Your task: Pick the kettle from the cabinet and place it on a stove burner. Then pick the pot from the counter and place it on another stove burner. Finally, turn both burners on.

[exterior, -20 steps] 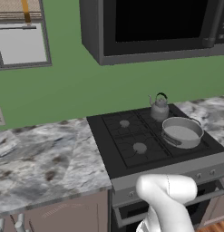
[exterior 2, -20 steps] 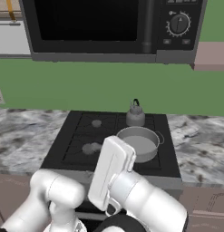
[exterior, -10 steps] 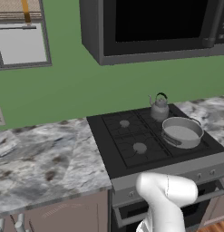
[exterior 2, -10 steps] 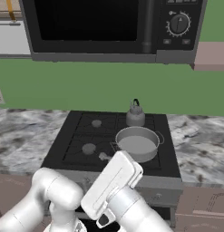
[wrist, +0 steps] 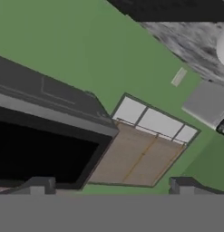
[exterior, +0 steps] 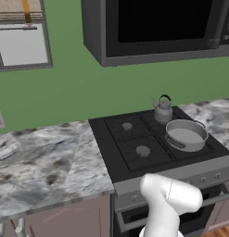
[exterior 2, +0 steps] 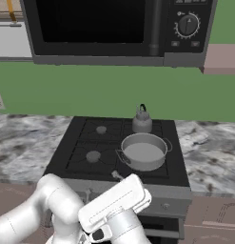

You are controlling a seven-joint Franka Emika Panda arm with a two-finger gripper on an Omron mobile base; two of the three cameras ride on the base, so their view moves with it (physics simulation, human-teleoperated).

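Observation:
The grey kettle (exterior: 162,110) (exterior 2: 141,121) stands on the back right burner of the black stove (exterior: 134,139) (exterior 2: 81,147). Just in front of it, the wide pot (exterior: 186,135) (exterior 2: 144,151) rests on the front right burner. Both left burners (exterior: 143,151) (exterior 2: 93,155) are bare. My arm is folded low in front of the stove, well short of both vessels. In the hand view my gripper (wrist: 111,186) is open with nothing between its fingertips (wrist: 38,185), and it looks up at the wall. The mauve cabinet (exterior 2: 222,58) slab sits at upper right.
A black microwave (exterior: 157,28) (exterior 2: 114,28) (wrist: 36,149) hangs above the stove. A window (exterior: 23,37) (wrist: 145,149) is at the upper left. Marbled counter (exterior: 41,157) (exterior 2: 209,152) runs on both sides of the stove. Grey knobs (exterior: 203,179) line the stove front.
The hand has tipped over and sunk lower in front of the stove. Kettle and pot have not moved. The jaws stay open.

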